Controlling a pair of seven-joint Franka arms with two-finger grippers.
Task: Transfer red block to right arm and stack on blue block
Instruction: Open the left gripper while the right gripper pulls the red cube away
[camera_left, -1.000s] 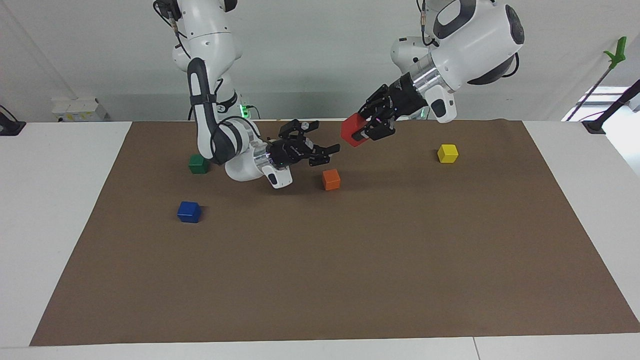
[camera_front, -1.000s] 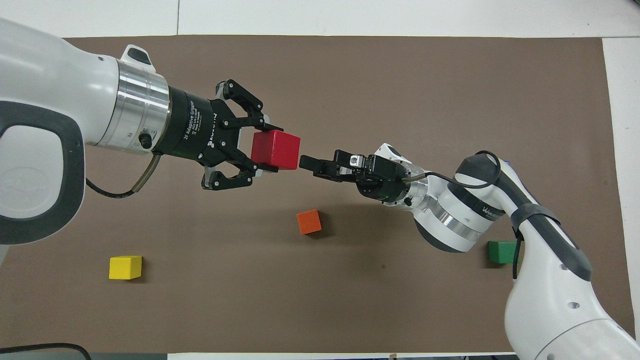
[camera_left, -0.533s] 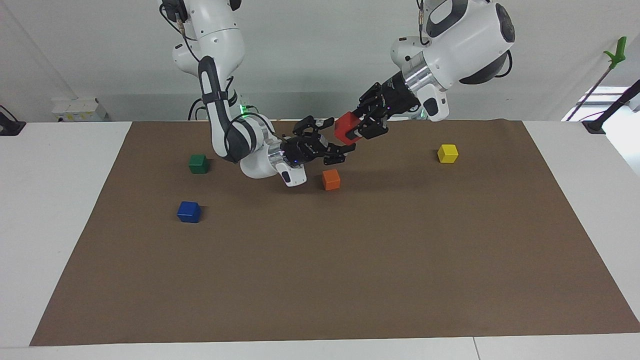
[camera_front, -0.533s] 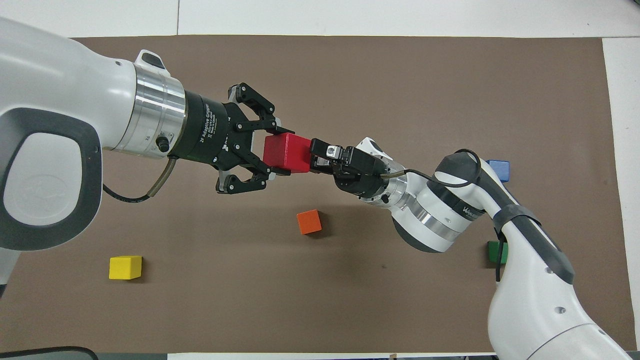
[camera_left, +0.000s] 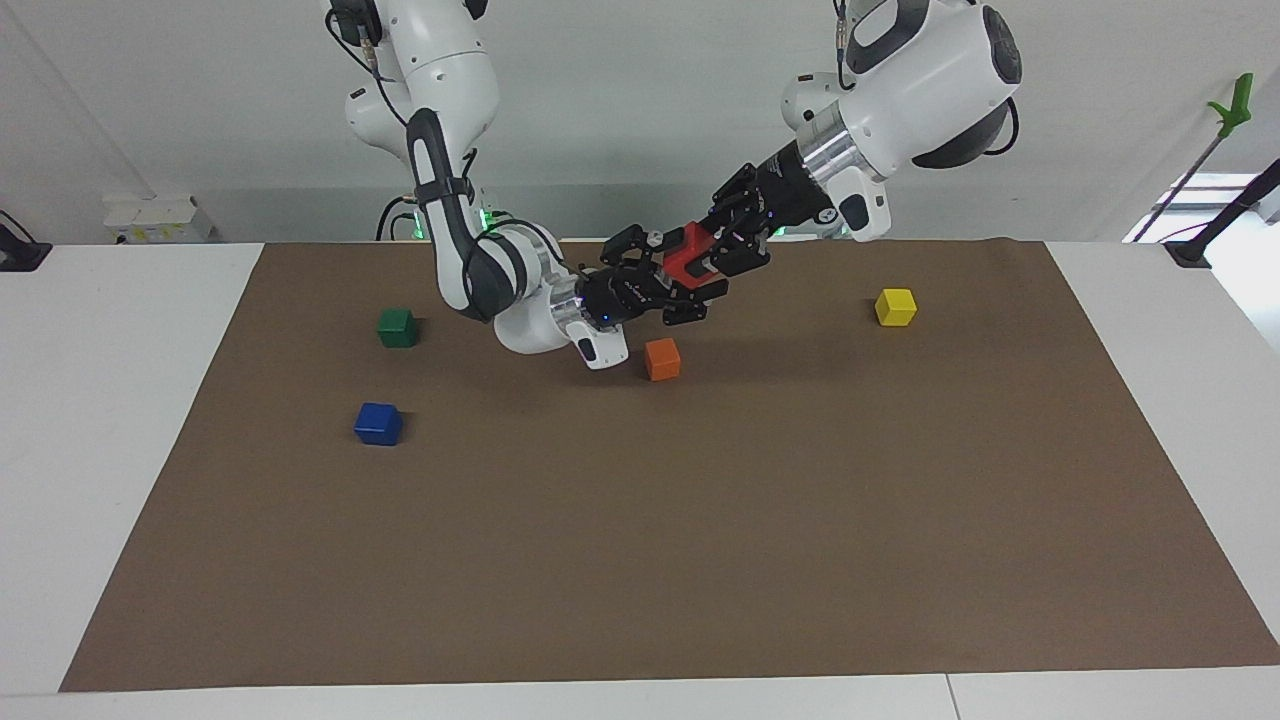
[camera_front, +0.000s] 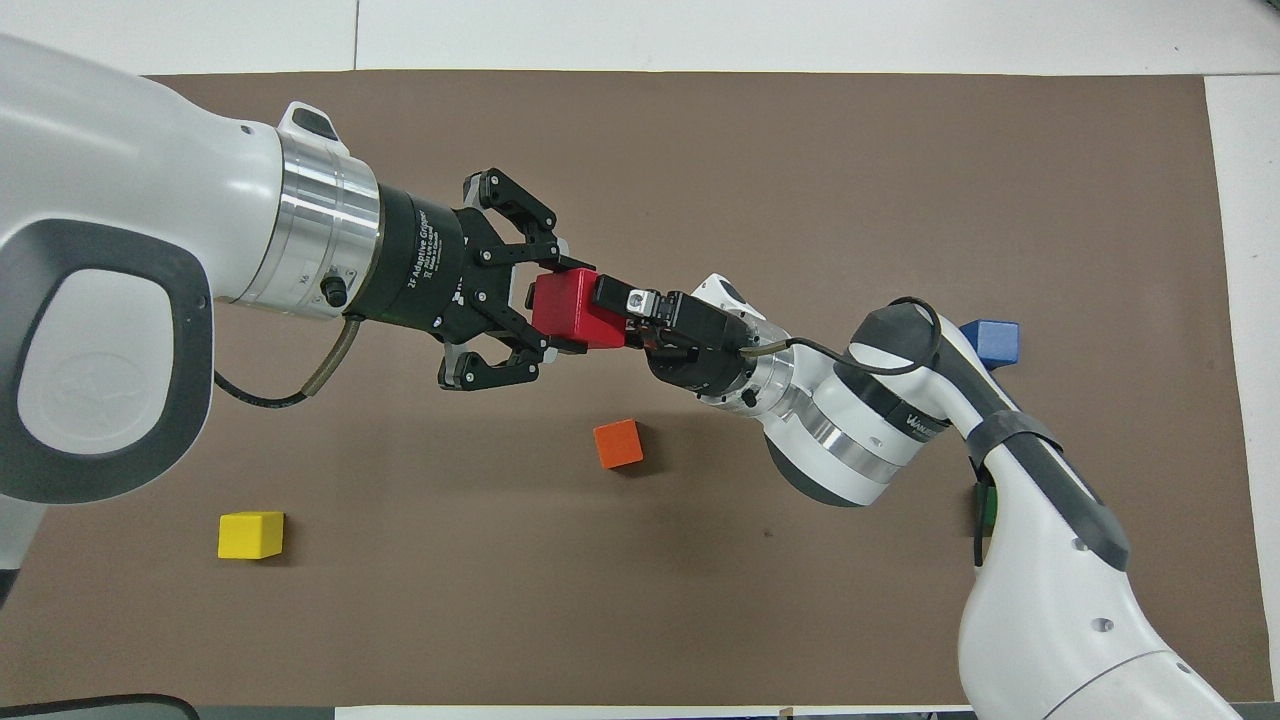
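The red block (camera_left: 686, 254) (camera_front: 566, 308) hangs in the air over the brown mat, and my left gripper (camera_left: 708, 257) (camera_front: 548, 308) is shut on it. My right gripper (camera_left: 668, 276) (camera_front: 606, 318) is open and has come up to the block from the other end. One of its fingers lies above the block's free end and one below it. The blue block (camera_left: 378, 423) (camera_front: 990, 341) sits alone on the mat toward the right arm's end of the table.
An orange cube (camera_left: 662, 359) (camera_front: 618, 444) lies on the mat just under the two grippers. A green cube (camera_left: 397, 327) sits nearer to the robots than the blue block. A yellow cube (camera_left: 895, 307) (camera_front: 250, 534) lies toward the left arm's end.
The two grippers have closed the gap between them. The left one brought the red block toward the right one. The right gripper's open fingers now straddle the block's free end.
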